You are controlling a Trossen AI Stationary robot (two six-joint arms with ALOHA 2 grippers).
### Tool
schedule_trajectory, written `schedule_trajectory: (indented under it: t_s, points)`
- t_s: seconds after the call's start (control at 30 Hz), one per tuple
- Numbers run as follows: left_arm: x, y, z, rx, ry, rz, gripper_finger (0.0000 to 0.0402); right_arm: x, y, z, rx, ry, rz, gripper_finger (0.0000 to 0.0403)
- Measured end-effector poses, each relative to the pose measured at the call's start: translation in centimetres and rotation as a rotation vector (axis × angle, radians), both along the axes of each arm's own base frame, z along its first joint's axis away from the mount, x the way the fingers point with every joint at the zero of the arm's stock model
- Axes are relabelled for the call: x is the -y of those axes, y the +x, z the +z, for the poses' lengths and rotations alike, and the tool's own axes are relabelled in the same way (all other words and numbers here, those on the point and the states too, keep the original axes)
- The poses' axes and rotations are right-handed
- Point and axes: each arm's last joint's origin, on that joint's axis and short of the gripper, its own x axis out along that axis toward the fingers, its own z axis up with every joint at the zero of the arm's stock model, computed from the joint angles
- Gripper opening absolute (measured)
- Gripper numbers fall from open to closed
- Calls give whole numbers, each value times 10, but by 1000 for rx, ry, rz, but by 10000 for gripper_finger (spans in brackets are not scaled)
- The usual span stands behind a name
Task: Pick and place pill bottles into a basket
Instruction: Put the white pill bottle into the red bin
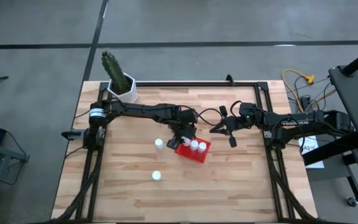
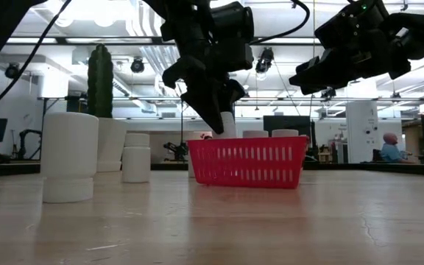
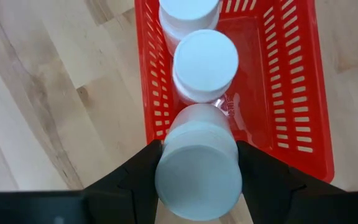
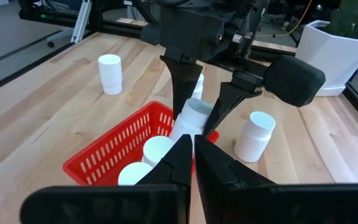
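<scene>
The red basket (image 1: 197,153) stands mid-table with two white pill bottles (image 3: 205,62) upright in a row inside it. My left gripper (image 3: 199,149) is over the basket's end nearest its arm, shut on a third pill bottle (image 4: 191,118). Three more bottles stand upright on the wood: one just left of the basket (image 1: 159,144), one nearer the front edge (image 1: 156,176), one behind the basket under my left arm. My right gripper (image 1: 227,130) hangs shut and empty above the table, right of the basket. My left gripper pinches the bottle's round sides (image 3: 166,155) between its two fingers, close below the cap. The fingers (image 4: 182,81) slant down from above and from the table's left. The bottle stands tilted, cap up, with its lower end below the basket's rim (image 2: 225,126); whether it touches the floor is hidden.
A white hexagonal pot with a cactus (image 1: 122,84) stands at the far left corner. A black frame rail (image 1: 260,106) runs along the table's edges. Bare wood lies in front of and right of the basket (image 2: 247,162).
</scene>
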Motion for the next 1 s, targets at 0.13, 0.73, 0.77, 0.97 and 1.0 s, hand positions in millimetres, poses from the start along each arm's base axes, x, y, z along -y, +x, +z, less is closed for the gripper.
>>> schedule_trajectory:
  t_s: [0.13, 0.73, 0.77, 0.97, 1.0]
  points:
    - [0, 0, 0, 1, 0, 0, 170, 0, 0, 0, 2, -1, 0, 8]
    - [0, 0, -1, 5, -1, 3, 170, 0, 0, 0, 6, -2, 0, 8]
    - [0, 0, -1, 5, -2, 4, 170, 0, 0, 1, 6, -1, 0, 8]
    - [0, 0, -1, 5, -2, 5, 170, 0, 0, 1, 7, -2, 0, 8]
    - [0, 0, -1, 5, -2, 5, 170, 0, 0, 1, 7, -2, 0, 8]
